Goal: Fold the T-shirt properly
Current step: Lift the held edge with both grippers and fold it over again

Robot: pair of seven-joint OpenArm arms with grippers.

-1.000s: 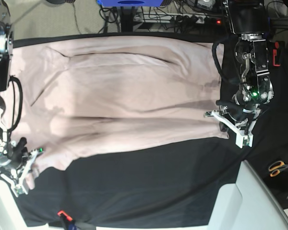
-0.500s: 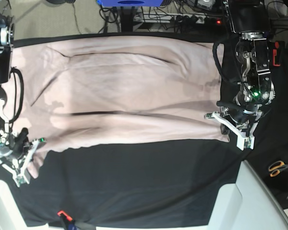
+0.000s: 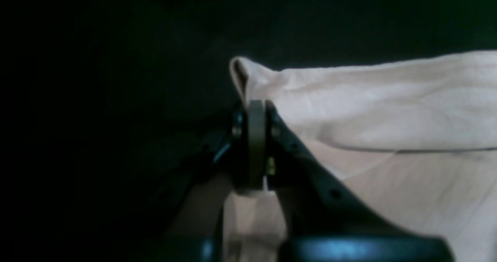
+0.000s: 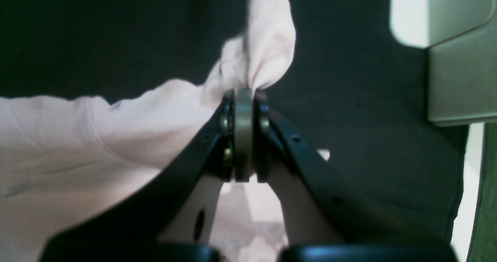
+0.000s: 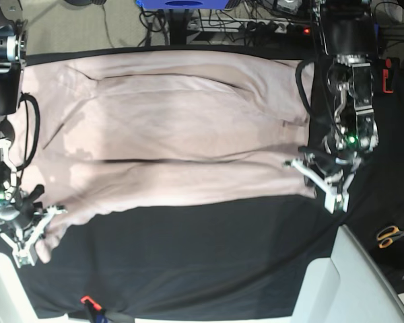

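Note:
The pale pink T-shirt (image 5: 182, 128) lies spread wide over the black cloth (image 5: 188, 262). In the base view my left gripper (image 5: 315, 176) is at the shirt's right near corner. The left wrist view shows it shut (image 3: 256, 112) on the fabric edge (image 3: 388, 110), with a small corner sticking up past the tips. My right gripper (image 5: 46, 222) is at the shirt's left near corner. In the right wrist view it is shut (image 4: 244, 97) on a bunched tuft of the shirt (image 4: 268, 40). The shirt's near edge runs fairly straight between the two grippers.
Orange-handled scissors (image 5: 390, 235) lie at the right beyond the cloth. A white-grey table panel (image 5: 363, 282) borders the cloth at the lower left and shows in the right wrist view (image 4: 458, 68). A small red object (image 5: 87, 300) sits at the cloth's near edge.
Both grippers have kept their grip. The shirt's near edge is about where it was, and the part by the right gripper still sags. The left gripper has shifted slightly left.

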